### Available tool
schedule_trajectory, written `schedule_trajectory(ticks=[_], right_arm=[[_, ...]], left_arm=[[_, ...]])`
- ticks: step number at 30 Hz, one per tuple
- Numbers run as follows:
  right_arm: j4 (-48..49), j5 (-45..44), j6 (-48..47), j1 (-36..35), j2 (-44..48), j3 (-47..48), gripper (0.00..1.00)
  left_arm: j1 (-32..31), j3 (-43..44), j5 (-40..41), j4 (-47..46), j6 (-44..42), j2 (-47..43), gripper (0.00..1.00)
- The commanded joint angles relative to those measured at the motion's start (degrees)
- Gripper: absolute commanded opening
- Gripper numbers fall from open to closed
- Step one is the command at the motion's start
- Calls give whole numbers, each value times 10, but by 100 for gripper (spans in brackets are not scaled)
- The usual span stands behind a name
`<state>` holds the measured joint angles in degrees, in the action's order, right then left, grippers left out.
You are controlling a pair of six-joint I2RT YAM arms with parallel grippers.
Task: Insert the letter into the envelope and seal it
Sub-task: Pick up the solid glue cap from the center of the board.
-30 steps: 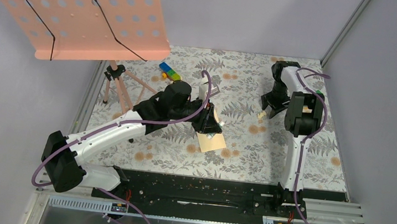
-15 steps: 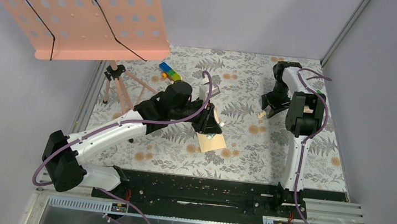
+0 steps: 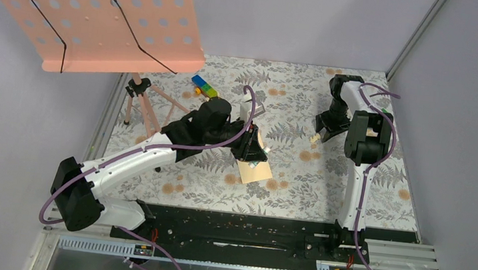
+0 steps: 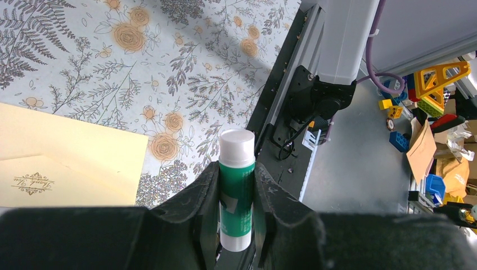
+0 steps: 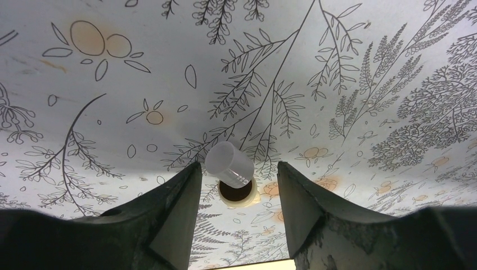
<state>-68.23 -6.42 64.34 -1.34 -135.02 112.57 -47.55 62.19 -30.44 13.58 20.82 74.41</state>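
The tan envelope (image 3: 256,172) lies flat near the table's middle. In the left wrist view the envelope (image 4: 67,163) looks pale yellow, with a small gold print on its flap. The letter is out of view. My left gripper (image 3: 256,150) hovers just behind the envelope, shut on a green glue stick (image 4: 237,191) with white ends. To the right, my right gripper (image 3: 323,133) stands open around a small translucent cap (image 5: 228,163) that lies tilted on the table. Gaps show between the cap and both fingers. The same cap (image 3: 314,137) is a pale speck in the top view.
A salmon pegboard (image 3: 101,13) on a wooden tripod (image 3: 142,101) stands at the back left. Coloured blocks (image 3: 204,86) lie behind the left arm. The black base rail (image 3: 246,230) runs along the near edge.
The right gripper has narrowed slightly around the cap. The left arm and the glue stick have not moved.
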Motion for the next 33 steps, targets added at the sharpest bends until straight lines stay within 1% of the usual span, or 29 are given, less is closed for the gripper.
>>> schedule_trajectory(ticks=[1,5,11,15,20,21,23,24,33], right_arm=[[-10,-16,10,3,36,-5,58],[-9,-18,9,4,36,-5,55],[-8,-19,5,4,36,-5,45],[-7,-19,-1,5,35,-3,44],[-7,-18,-5,5,34,-1,45],[-7,-18,-7,6,32,1,47],[-7,-18,-10,6,32,3,55],[-8,-18,-10,6,31,4,57],[-12,-22,-32,10,31,7,58]], left_arm=[[3,19,-14,-27,-5,1,0],[3,18,-12,-26,-6,0,0],[3,20,-17,-32,-3,6,0],[3,21,-21,-33,-2,9,0],[3,20,-18,-32,-2,8,0],[3,19,-18,-33,0,7,0],[3,19,-20,-34,1,8,0],[3,20,-20,-34,1,9,0],[3,23,-20,-34,-1,12,0]])
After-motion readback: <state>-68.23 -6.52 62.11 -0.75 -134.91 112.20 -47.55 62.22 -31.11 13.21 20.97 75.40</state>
